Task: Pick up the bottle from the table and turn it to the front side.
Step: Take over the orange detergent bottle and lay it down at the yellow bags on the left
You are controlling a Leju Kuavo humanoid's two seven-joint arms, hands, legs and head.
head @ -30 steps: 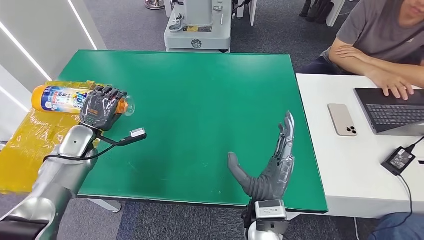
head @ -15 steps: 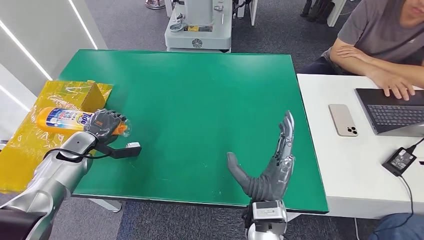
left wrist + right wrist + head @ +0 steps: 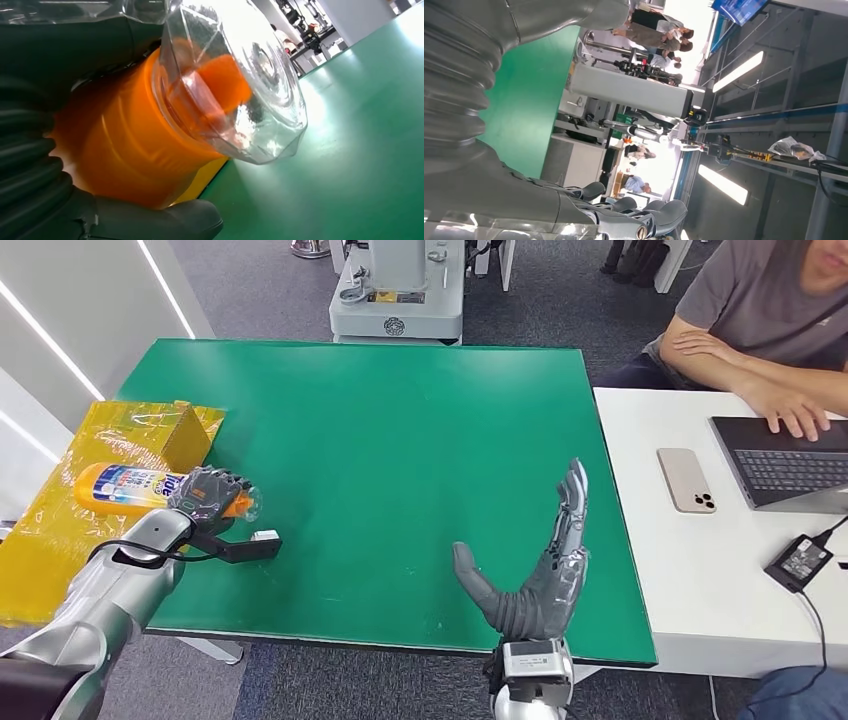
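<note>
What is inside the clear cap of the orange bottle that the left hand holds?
Through the clear cap an orange nozzle shows. The left hand grips the bottle near its neck, so its fingers cover part of the body there.

Since a second ago, the bottle (image 3: 128, 487), gripped near its clear cap by the left hand (image 3: 208, 494), has been carried toward 6 o'clock along the table's (image 3: 400, 420) 9 o'clock edge. It has thereby been lowered off the yellow box (image 3: 160, 430), whose top has been uncovered at 12 o'clock of the bottle.
</note>
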